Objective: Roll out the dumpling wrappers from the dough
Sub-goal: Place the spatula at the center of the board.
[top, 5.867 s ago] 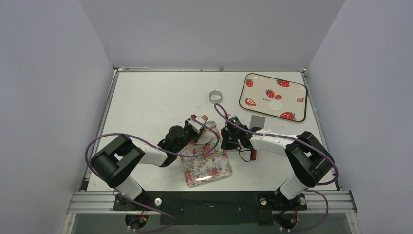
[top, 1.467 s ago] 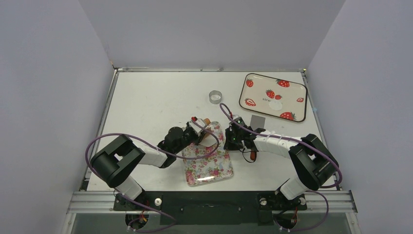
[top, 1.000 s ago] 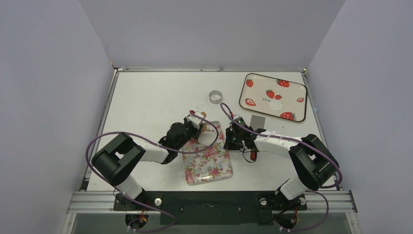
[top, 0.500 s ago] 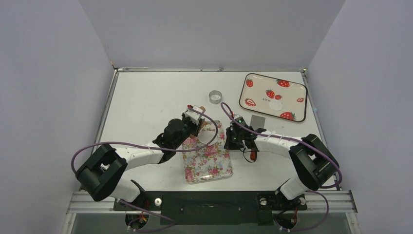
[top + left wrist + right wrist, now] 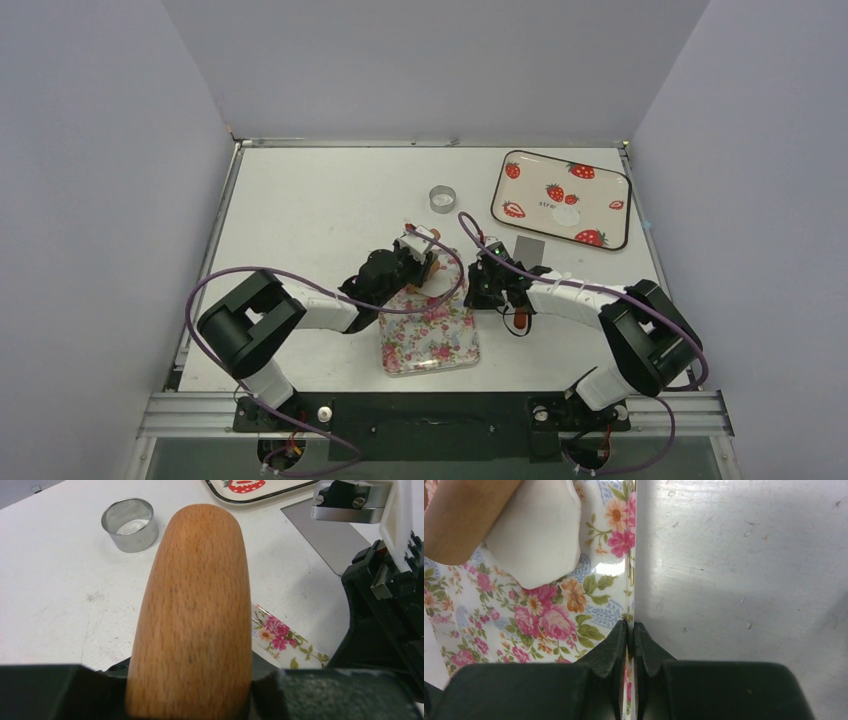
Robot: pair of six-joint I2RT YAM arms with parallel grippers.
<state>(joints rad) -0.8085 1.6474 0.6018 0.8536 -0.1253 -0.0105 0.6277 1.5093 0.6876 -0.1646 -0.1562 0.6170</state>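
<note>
Plainly, the right gripper (image 5: 630, 630) pinches the thin glossy rim of the floral tray (image 5: 549, 625), jaws nearly closed on it. The left gripper (image 5: 413, 264) clasps the smooth, grainy wooden roller (image 5: 192, 605), whose rounded end sticks out past the soft white dough (image 5: 536, 535) on that tray. One pale disc, probably a dumpling wrapper (image 5: 566, 215), lies on the strawberry tray (image 5: 600, 190).

Strawberry tray (image 5: 605, 188): one short line of small dark lettering (image 5: 545, 203) printed near its middle, beside the painted strawberries.
Reading: begins "str"; the remaining letters are too small to make out in the top view.
Wrist views: no legible text, number or brand mark on anything shown.
</note>
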